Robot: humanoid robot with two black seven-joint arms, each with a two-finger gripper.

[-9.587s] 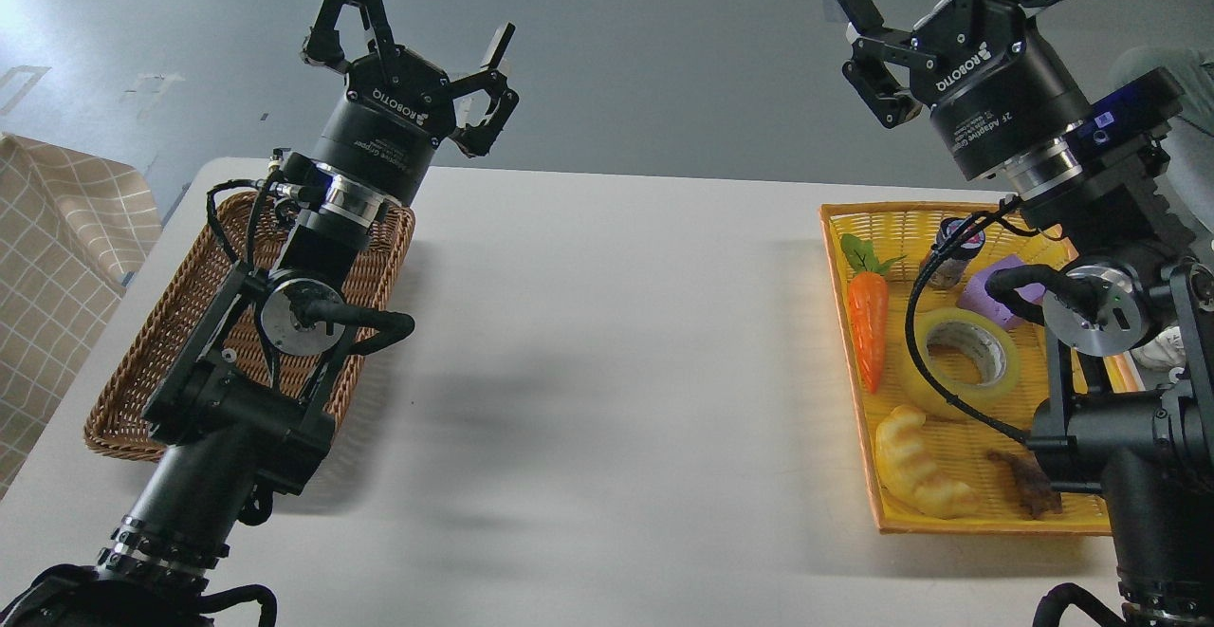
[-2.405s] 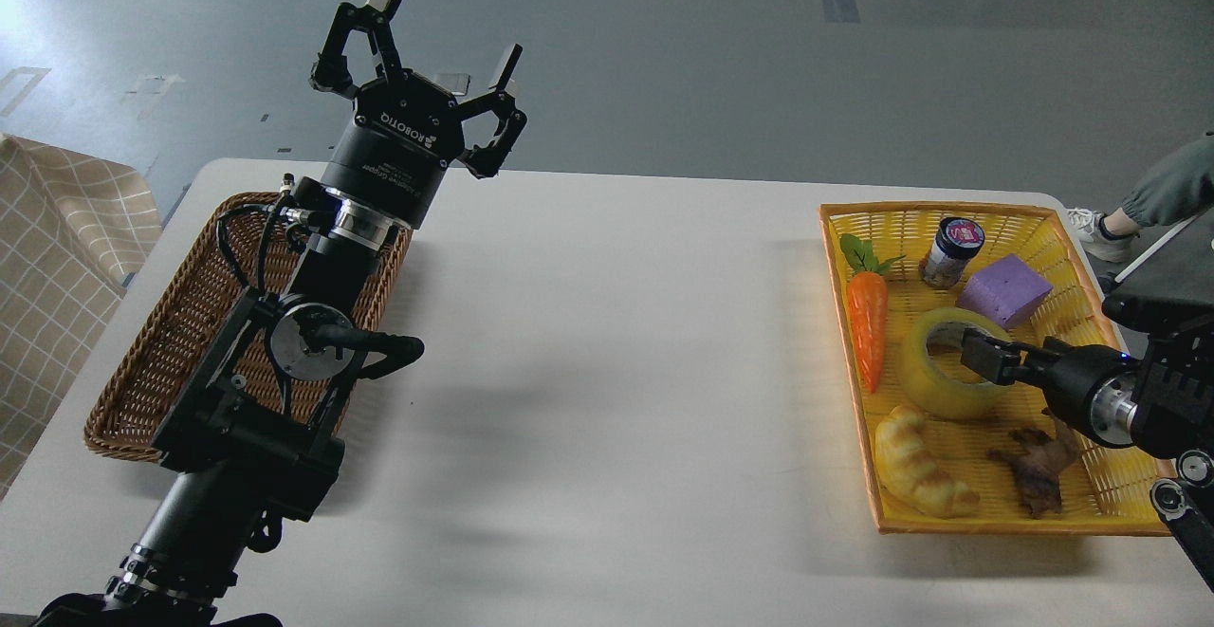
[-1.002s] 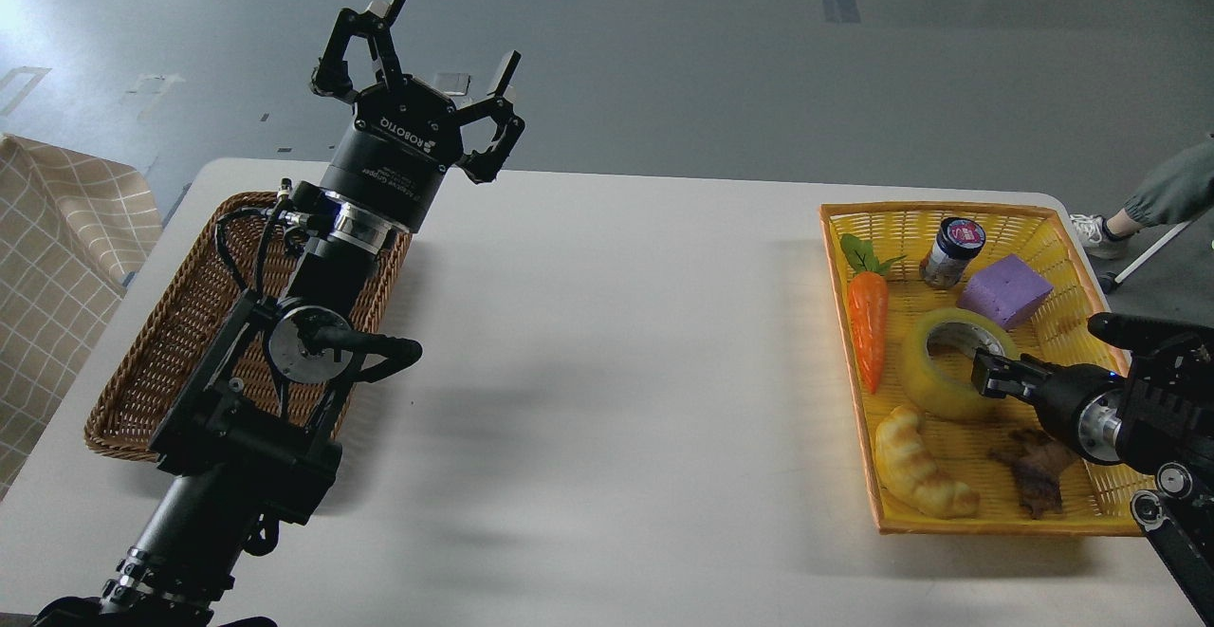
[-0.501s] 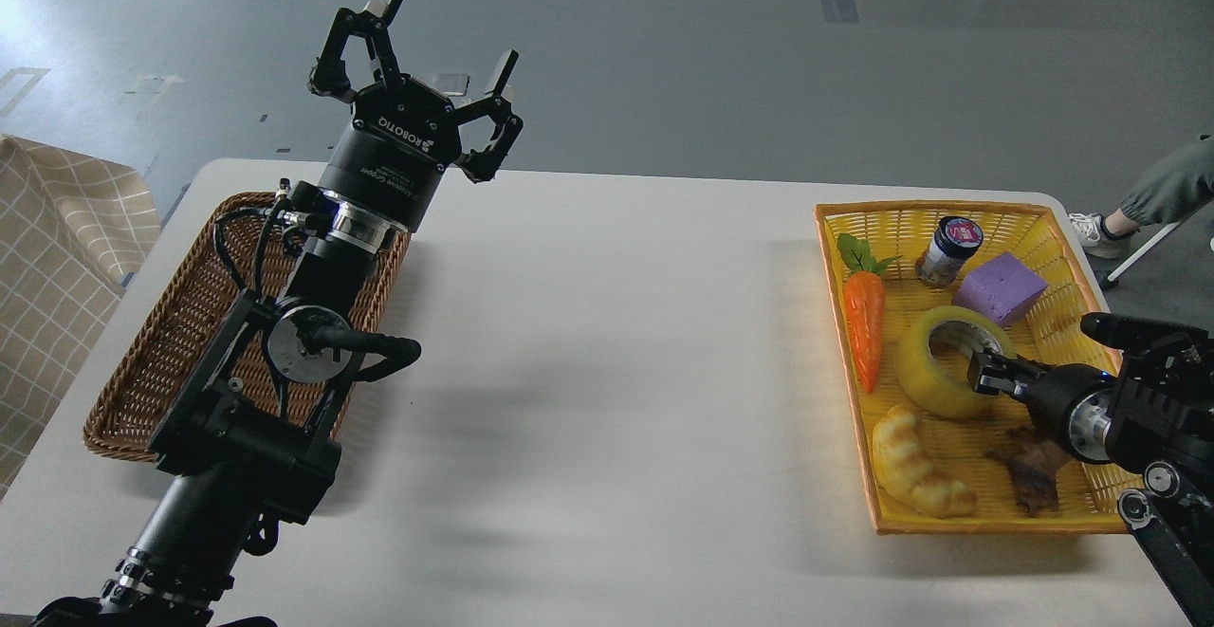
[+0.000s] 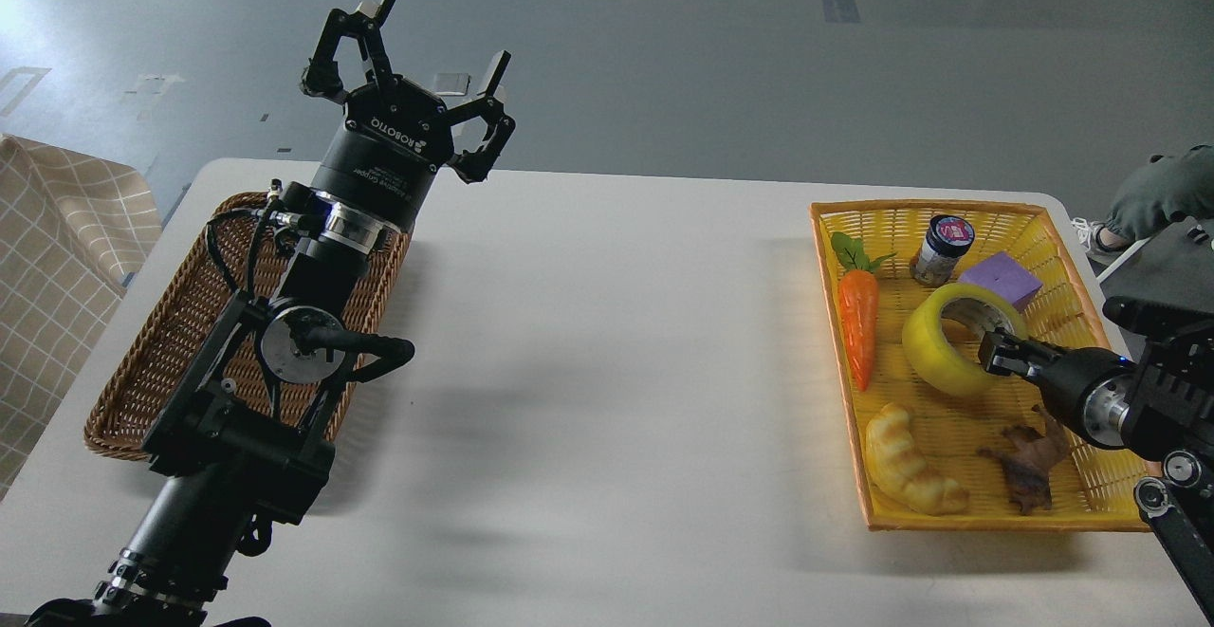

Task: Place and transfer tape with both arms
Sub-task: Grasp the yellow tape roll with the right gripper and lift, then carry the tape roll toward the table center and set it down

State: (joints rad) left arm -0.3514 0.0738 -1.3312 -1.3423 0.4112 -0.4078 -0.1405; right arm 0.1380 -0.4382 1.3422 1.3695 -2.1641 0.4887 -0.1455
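The yellow tape roll (image 5: 939, 347) is tilted up on its edge on the floor of the yellow basket (image 5: 958, 516) at the right. My right gripper (image 5: 996, 347) reaches in from the right and is shut on the roll's near rim, one finger inside the pale core. My left gripper (image 5: 417, 44) is open and empty, held high above the far end of the brown wicker basket (image 5: 142, 361) at the left.
The yellow basket also holds a toy carrot (image 5: 856, 319), a small jar (image 5: 941, 249), a purple block (image 5: 1003, 281), a pale ridged croissant toy (image 5: 910, 461) and a brown toy (image 5: 1029, 456). White table (image 5: 607, 342) lies between the baskets. A person's leg (image 5: 1152, 195) shows at far right.
My right gripper has come down, shut on the tape roll and tilted it; the yellow basket has shifted slightly left. The left arm has barely moved.
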